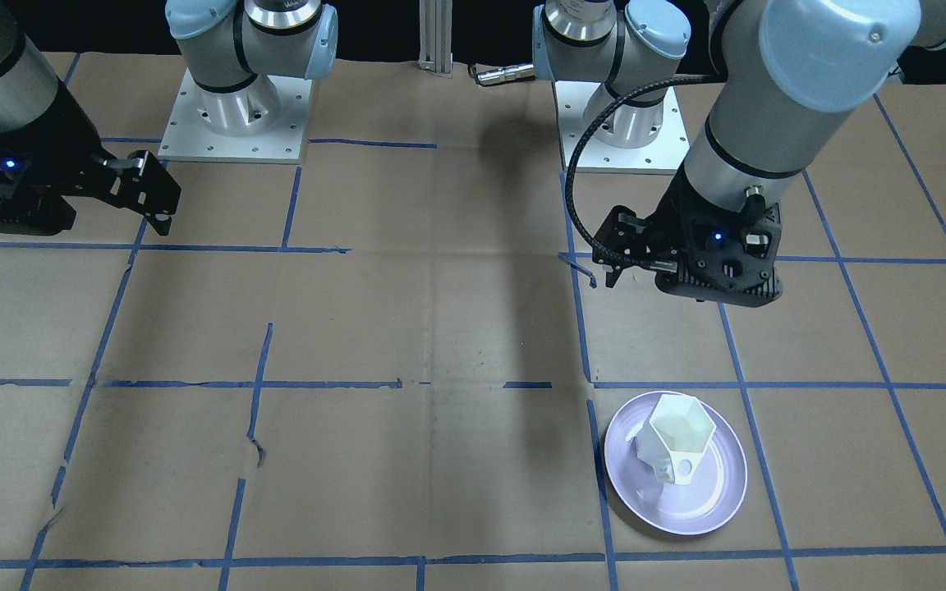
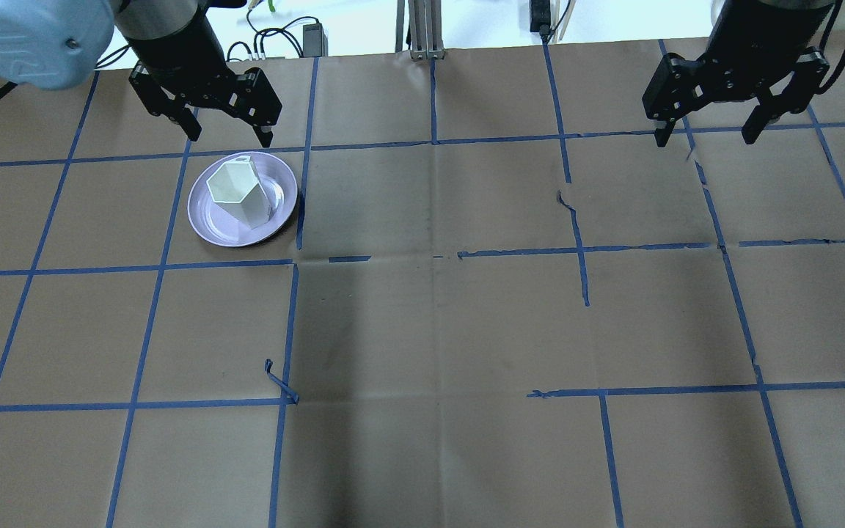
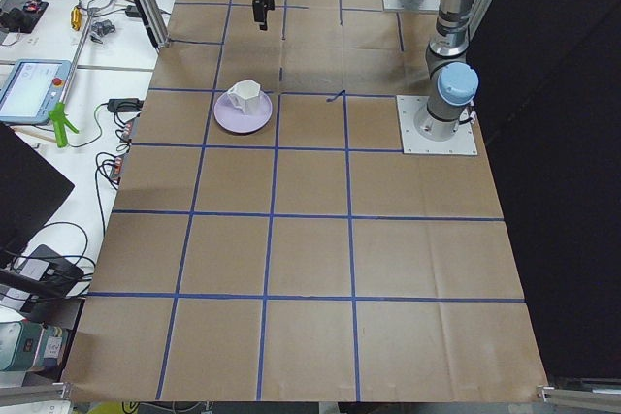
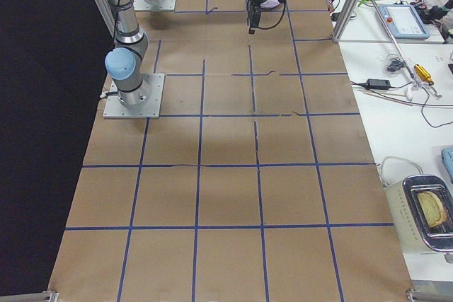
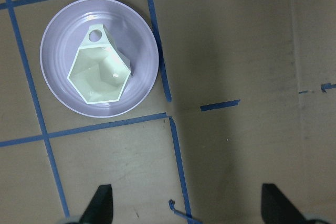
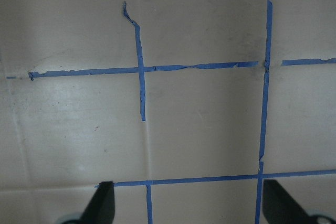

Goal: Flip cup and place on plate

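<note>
The white faceted cup (image 2: 235, 191) stands on the lavender plate (image 2: 206, 224) with its hexagonal mouth facing up, at the table's far left. It also shows in the front view (image 1: 678, 439) on the plate (image 1: 711, 501). In the left wrist view the cup (image 5: 100, 72) sits inside the plate (image 5: 139, 40), handle toward the far rim. My left gripper (image 2: 229, 137) is open and empty, raised on the near side of the plate; it also shows in the left wrist view (image 5: 189, 205). My right gripper (image 2: 703, 137) is open and empty at the far right, above bare table (image 6: 189, 203).
Brown paper with a blue tape grid covers the table (image 2: 437, 308). The two arm bases (image 1: 235, 115) stand at the robot's edge. Benches with cables and devices (image 3: 58, 94) lie beyond the table's far side. A loose curl of tape (image 2: 279, 385) sticks up near the middle left.
</note>
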Action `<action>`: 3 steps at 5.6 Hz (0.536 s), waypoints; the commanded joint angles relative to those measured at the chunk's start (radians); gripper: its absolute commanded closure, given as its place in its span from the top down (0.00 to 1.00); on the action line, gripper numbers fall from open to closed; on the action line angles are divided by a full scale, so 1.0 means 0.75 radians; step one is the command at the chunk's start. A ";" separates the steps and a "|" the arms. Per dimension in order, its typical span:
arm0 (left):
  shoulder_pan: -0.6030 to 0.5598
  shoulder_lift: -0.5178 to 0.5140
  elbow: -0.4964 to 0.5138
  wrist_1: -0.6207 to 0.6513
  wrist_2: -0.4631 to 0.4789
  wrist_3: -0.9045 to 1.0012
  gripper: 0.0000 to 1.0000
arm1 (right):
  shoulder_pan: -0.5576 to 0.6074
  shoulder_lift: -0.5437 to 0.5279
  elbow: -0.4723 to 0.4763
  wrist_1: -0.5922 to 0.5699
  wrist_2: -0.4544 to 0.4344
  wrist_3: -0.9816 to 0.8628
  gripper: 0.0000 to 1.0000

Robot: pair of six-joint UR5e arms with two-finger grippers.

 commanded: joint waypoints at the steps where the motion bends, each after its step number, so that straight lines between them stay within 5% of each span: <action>1: -0.048 0.095 -0.025 -0.038 0.006 -0.042 0.98 | 0.000 0.000 0.000 0.000 0.000 0.000 1.00; 3: -0.056 0.142 -0.101 -0.026 0.012 -0.083 0.98 | 0.000 0.000 0.000 0.000 0.000 0.000 1.00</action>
